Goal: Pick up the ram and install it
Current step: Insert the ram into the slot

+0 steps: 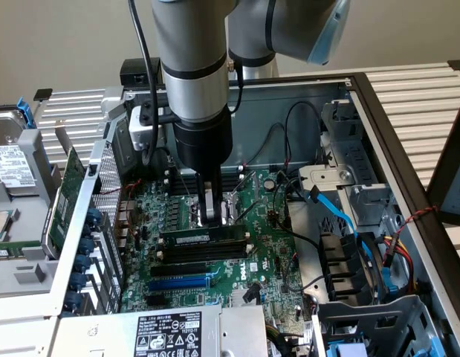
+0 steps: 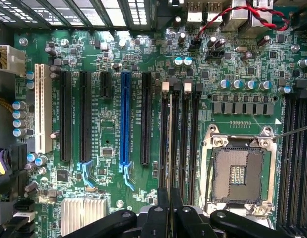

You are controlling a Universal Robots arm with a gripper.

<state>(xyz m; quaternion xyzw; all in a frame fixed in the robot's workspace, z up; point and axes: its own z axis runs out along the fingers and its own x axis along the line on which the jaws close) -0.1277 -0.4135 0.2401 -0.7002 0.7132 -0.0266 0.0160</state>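
Pale slatted metal bench [image 1: 426,89], open desktop case [image 1: 378,119] lying on its side on it, tan wall behind.

- You are looking at the ram [image 1: 186,238] near the middle of the green motherboard [image 1: 256,249]. It is standing on edge, lengthwise along the black memory slots [image 1: 200,256], white label facing the camera. Whether it is fully seated, you cannot tell.
- The gripper [image 1: 213,219] is coming straight down from the grey arm [image 1: 192,52] and pinching the ram's upper edge towards the exterior view's right of its label, jaws drawn close together on it.
- In the wrist view, the dark fingers [image 2: 163,218] are sitting nearly together, lined up with the row of memory slots.
- Just beside those slots, the open CPU socket [image 2: 238,173] is showing its metal frame.
- On the slots' other side, a blue expansion slot [image 2: 125,119] is running between black ones, with a white slot [image 2: 40,106] further out.
- A blue cable [image 1: 341,216] is looping through the drive bay on the exterior view's right.
- A green expansion card [image 1: 66,195] is standing outside the case on the exterior view's left, a hard drive [image 1: 14,167] beyond it.
- The labelled power supply [image 1: 169,333] is filling the near edge.
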